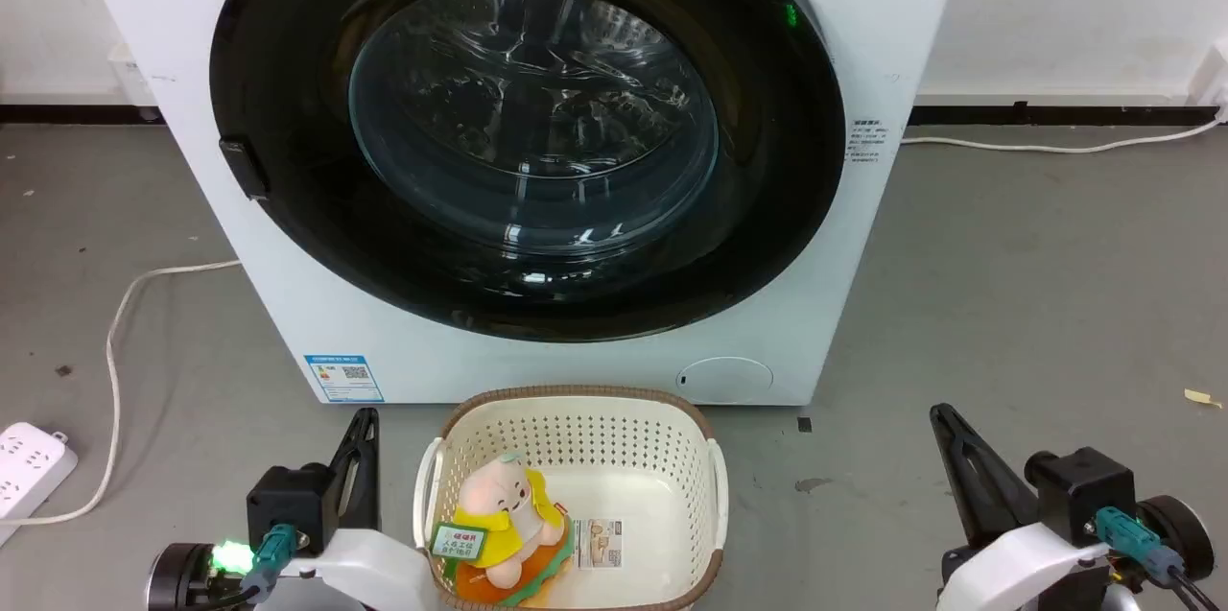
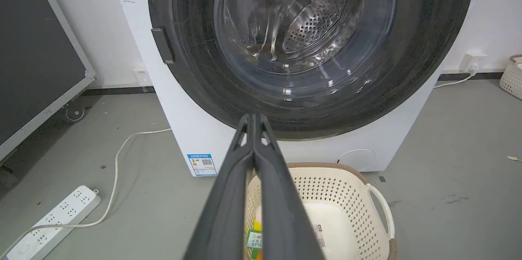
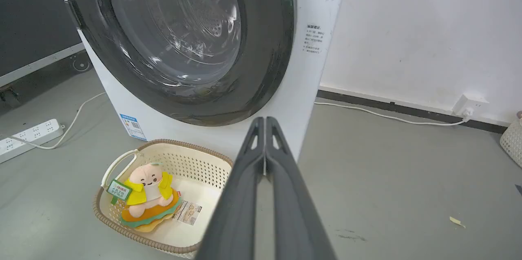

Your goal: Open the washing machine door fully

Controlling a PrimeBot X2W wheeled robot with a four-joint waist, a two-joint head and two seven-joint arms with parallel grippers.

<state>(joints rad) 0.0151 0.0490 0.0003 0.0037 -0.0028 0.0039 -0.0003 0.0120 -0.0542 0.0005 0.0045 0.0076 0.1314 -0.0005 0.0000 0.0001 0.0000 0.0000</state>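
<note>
The washing machine door (image 1: 288, 160) is a large glossy black round door with a clear bulging glass bowl, lying flat against the white machine (image 1: 863, 208). A small dark handle (image 1: 243, 168) sits on its left rim. The door (image 2: 424, 47) shows in the left wrist view above my left gripper (image 2: 253, 118), which is shut with nothing in it. The door (image 3: 265, 47) shows at an angle in the right wrist view above my right gripper (image 3: 265, 120), also shut and empty. In the head view my left gripper (image 1: 366, 417) and right gripper (image 1: 939, 411) are low, well short of the door.
A cream perforated basket (image 1: 576, 419) holding a plush toy (image 1: 504, 515) stands on the grey floor right before the machine, between my arms. A white power strip (image 1: 29, 467) and its cable (image 1: 115, 342) lie at the left. Another cable (image 1: 1055, 149) runs along the right wall.
</note>
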